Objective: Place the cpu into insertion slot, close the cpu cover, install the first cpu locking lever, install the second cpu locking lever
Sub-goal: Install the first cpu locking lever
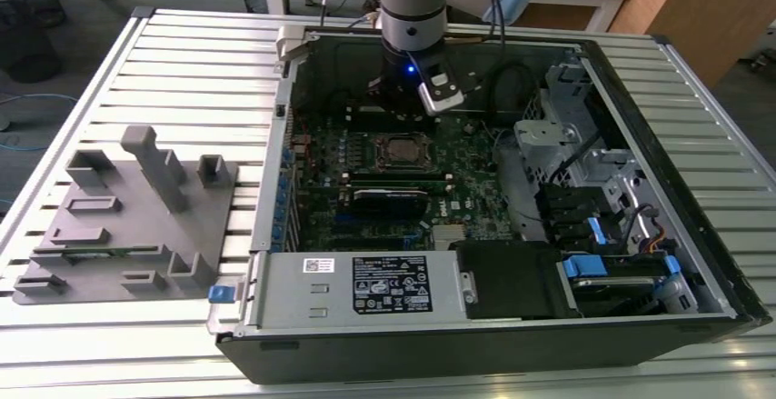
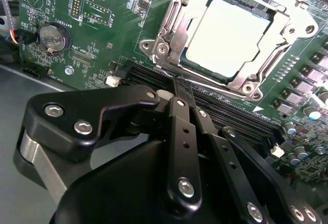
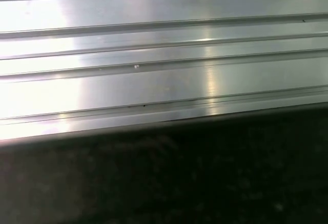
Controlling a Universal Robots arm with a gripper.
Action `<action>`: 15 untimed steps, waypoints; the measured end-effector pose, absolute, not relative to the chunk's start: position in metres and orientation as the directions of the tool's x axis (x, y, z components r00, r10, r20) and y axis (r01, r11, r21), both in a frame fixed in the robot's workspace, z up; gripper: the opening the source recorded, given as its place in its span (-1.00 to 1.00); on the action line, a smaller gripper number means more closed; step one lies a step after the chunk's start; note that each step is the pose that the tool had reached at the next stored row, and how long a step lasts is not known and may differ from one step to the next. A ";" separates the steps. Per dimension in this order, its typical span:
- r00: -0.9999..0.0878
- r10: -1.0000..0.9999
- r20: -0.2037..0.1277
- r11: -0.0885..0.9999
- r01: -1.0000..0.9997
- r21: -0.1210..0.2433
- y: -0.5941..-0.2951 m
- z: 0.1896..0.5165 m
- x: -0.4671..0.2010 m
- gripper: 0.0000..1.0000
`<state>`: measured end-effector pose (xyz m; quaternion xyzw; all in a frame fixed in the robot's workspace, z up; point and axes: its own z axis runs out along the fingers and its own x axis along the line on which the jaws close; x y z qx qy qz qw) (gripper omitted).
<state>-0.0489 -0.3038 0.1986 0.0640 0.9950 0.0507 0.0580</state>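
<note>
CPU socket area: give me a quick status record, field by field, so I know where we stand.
cpu: seated in the insertion slot, pale metal top facing up
cpu cover: down, framing the cpu
gripper: fingers together, holding nothing, tips just off the socket's corner above the memory slots
arm: reaching down into the open computer case
fixture block: on the table at the exterior view's left

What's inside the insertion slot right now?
In the second wrist view the cpu lies in the insertion slot, its pale metal top showing through the window of the cpu cover, which lies down over it. The contacts beneath the chip are covered. The end effector is close beside the slot.
</note>
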 end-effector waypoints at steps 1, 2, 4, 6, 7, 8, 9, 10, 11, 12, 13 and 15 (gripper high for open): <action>-0.985 0.134 -0.109 0.987 0.122 0.108 -0.304 0.199 -0.049 -0.79; -0.985 0.134 -0.109 0.987 0.122 0.108 -0.304 0.199 -0.049 -0.79; -0.985 0.135 -0.109 0.986 0.123 0.108 -0.304 0.198 -0.049 -0.79; -0.985 0.135 -0.109 0.986 0.123 0.108 -0.304 0.198 -0.049 -0.79; -0.985 0.135 -0.109 0.987 0.123 0.108 -0.304 0.198 -0.049 -0.79; -0.985 0.135 -0.109 0.987 0.123 0.107 -0.305 0.198 -0.049 -0.79; -0.985 0.135 -0.109 0.987 0.123 0.107 -0.305 0.198 -0.049 -0.79; -0.985 0.135 -0.109 0.987 0.123 0.107 -0.305 0.198 -0.049 -0.79; -0.985 0.135 -0.109 0.987 0.123 0.107 -0.305 0.197 -0.049 -0.79; -0.985 0.135 -0.109 0.987 0.123 0.108 -0.305 0.197 -0.049 -0.79; -0.985 0.135 -0.109 0.987 0.123 0.108 -0.305 0.197 -0.049 -0.79; -0.985 0.135 -0.109 0.987 0.123 0.107 -0.305 0.196 -0.049 -0.79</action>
